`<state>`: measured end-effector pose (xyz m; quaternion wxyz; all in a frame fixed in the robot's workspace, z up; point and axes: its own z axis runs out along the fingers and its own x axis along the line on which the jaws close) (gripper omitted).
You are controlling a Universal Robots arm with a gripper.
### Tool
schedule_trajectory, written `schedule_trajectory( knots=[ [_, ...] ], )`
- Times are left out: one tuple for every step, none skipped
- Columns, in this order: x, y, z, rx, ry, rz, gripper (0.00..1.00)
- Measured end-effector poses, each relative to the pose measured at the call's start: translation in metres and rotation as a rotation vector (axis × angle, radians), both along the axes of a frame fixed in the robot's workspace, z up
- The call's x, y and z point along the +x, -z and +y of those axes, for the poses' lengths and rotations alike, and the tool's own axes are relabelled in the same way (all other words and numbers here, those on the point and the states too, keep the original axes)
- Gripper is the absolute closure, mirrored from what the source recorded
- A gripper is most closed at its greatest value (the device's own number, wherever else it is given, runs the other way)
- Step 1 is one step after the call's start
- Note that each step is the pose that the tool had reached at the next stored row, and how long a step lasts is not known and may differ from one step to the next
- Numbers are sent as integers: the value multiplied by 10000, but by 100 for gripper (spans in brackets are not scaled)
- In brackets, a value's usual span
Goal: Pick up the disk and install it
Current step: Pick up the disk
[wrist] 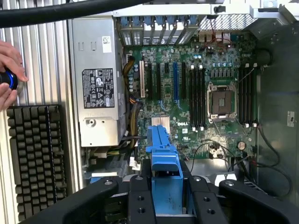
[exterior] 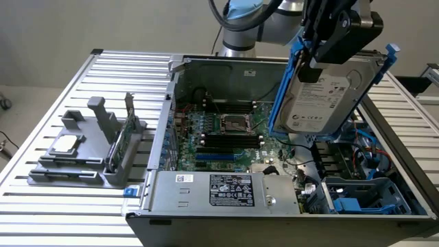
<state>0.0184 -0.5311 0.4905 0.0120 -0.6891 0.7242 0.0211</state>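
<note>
The disk (exterior: 322, 103), a silver-grey hard drive with a white label in a bright blue carrier, hangs tilted and nearly upright above the right side of the open computer case (exterior: 171, 98). My gripper (exterior: 322, 62) is shut on its upper part, black fingers on either side. In the wrist view the blue carrier (wrist: 161, 154) sits clamped between the two black fingers (wrist: 140, 200) of the gripper (wrist: 161, 198), over the motherboard (wrist: 205, 93).
Inside the case lie the motherboard (exterior: 226, 128), a power supply (exterior: 226, 190) and a blue drive bay (exterior: 363, 198). A grey fixture (exterior: 89, 154) holds a silver chip (exterior: 65, 143) and green card (exterior: 122, 139). A hand (wrist: 7, 70) rests beside a keyboard (wrist: 37, 154).
</note>
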Motion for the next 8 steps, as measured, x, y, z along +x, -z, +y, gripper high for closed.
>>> schedule_trajectory(
  knots=[
    [17,0,-26,1,0,0,67],
    [34,0,-54,3,0,0,67],
    [52,0,-84,4,0,0,67],
    [65,0,-111,6,1,0,67],
    [78,1,-141,10,0,0,67],
    [87,2,-171,15,0,0,67],
    [94,2,-202,21,1,0,67],
    [100,3,-234,26,0,0,67]
  ],
)
